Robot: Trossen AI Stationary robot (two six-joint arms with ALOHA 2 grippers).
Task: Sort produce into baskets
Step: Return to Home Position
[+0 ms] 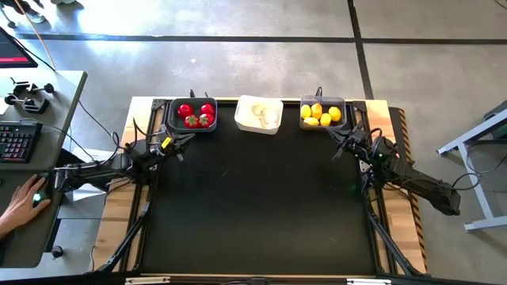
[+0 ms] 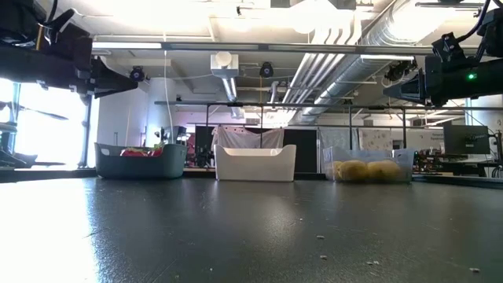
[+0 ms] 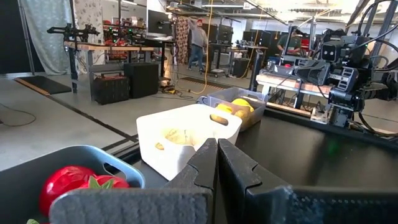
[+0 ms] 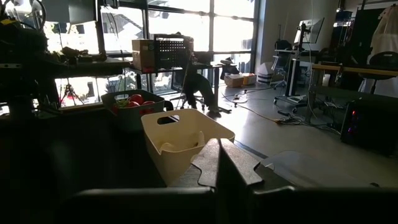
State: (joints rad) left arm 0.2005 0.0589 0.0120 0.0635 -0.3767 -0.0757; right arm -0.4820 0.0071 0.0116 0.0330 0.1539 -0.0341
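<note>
Three baskets stand in a row at the table's far edge. The left dark grey basket holds red tomatoes. The white basket holds white bulbs. The right clear basket holds yellow lemons. My left gripper is shut and empty, near the tomato basket at the table's left side. My right gripper is shut and empty, near the lemon basket at the right side. Both hang above the table. The left wrist view shows the tomato, the white basket and the lemons.
The black table top stretches bare toward the near edge. A person's hand rests on a side desk at the left, beside a keyboard. A grey frame stands off the table's right.
</note>
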